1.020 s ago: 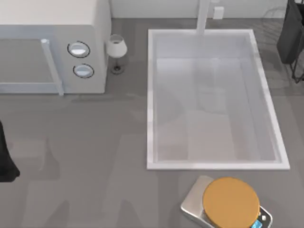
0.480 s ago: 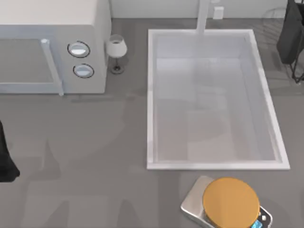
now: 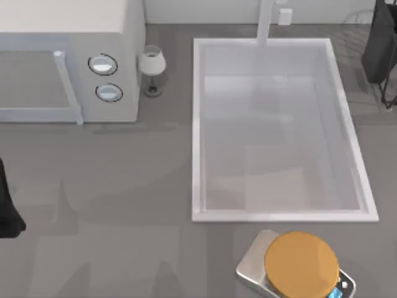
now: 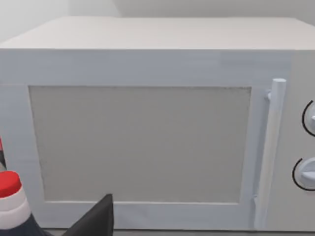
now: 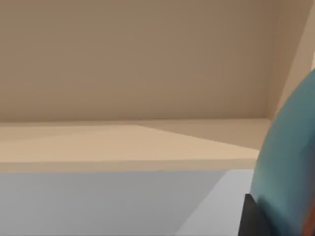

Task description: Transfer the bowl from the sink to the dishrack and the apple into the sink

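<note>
The white sink (image 3: 285,216) lies right of centre in the top view, and its basin holds nothing. At the far right corner my right arm (image 3: 379,43) hangs over the thin grey wires of the dishrack (image 3: 355,20). The right wrist view has the glossy blue bowl (image 5: 290,162) close against one dark finger (image 5: 252,217), so that gripper appears shut on it. My left arm (image 3: 6,211) is parked at the table's left edge; one of its fingers (image 4: 96,219) points at the microwave. The apple is out of view.
A white microwave (image 3: 68,62) fills the far left, with a small white goblet (image 3: 152,65) beside it. A scale with an orange disc (image 3: 301,264) stands in front of the sink. The faucet (image 3: 265,22) rises behind the sink. A red-capped white object (image 4: 10,196) stands near the left gripper.
Only the shadows on the counter and in the sink have shifted. Neither arm has visibly moved in the top view.
</note>
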### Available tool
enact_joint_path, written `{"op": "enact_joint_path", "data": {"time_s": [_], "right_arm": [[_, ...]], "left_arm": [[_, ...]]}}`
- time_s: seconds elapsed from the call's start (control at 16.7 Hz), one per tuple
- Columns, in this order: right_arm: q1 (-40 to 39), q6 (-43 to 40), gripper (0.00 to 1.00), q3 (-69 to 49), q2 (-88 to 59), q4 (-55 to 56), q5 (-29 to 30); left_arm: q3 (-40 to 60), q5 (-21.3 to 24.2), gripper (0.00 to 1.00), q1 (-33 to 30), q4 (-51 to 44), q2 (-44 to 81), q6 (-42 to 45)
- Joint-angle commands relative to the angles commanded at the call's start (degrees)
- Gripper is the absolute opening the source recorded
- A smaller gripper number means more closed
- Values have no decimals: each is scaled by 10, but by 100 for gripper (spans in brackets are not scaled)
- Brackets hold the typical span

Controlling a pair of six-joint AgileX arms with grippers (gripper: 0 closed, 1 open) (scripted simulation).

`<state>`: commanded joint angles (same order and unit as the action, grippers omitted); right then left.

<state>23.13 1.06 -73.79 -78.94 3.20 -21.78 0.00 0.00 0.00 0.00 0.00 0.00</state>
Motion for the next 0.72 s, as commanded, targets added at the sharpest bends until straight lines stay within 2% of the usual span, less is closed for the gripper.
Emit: {"op": "enact_joint_path", "data": {"time_s": [0.18, 0.54, 0.72], "right_arm": [[-11, 0, 0, 33, -56, 89, 12], [-34, -1, 0, 112, -168, 332, 36], [-48, -1, 0, 155, -216, 413, 51]], "left_arm": [[0, 0, 100, 0, 0, 0, 0], [0, 0, 100, 0, 0, 0, 0], [0, 0, 100, 0, 0, 0, 0]]}}
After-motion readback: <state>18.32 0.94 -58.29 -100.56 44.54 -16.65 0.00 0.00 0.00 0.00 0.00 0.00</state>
